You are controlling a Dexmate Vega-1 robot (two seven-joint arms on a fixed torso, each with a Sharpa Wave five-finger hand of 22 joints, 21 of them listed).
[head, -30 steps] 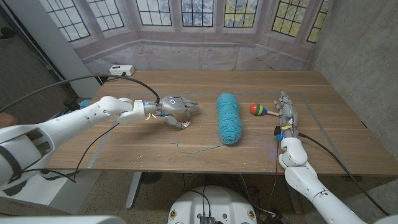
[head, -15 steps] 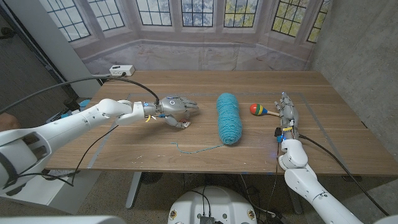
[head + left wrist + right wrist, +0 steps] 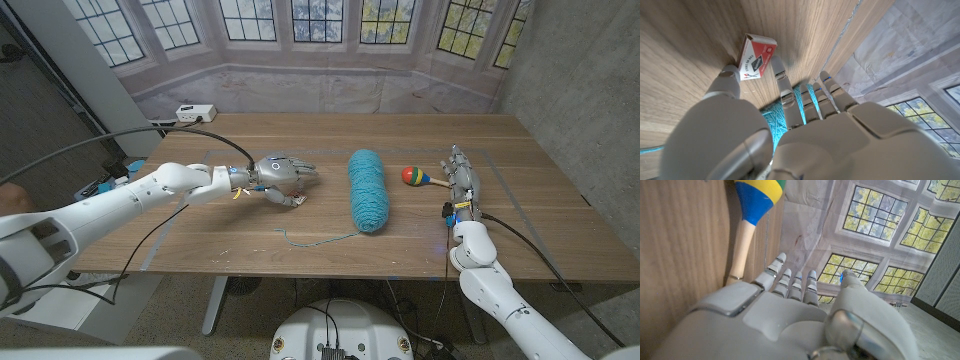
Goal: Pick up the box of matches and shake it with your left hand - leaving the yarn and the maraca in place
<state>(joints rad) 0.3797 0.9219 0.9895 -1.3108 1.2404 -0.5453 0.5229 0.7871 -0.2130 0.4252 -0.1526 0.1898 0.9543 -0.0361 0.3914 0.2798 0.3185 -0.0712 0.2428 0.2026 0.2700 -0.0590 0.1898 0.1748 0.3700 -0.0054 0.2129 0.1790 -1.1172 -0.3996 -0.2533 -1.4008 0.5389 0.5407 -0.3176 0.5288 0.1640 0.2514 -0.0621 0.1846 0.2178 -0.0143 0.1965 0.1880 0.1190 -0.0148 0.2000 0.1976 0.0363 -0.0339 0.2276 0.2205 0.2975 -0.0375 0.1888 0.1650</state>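
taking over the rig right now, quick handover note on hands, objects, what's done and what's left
Left robot hand: over the box of matches, thumb and a finger at its sides, box on the table, not lifted.
Right robot hand: waits open above the table beside the maraca.
Yarn: mid-table, in place, like the maraca.
Done: reach to the box.
Left: close the grasp, lift, shake.

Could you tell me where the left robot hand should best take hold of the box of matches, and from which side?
Probably across its two long narrow edges, from above. The box of matches seems to lie flat on the table, so only those thin sides offer opposing faces. The left robot hand already hovers over it.
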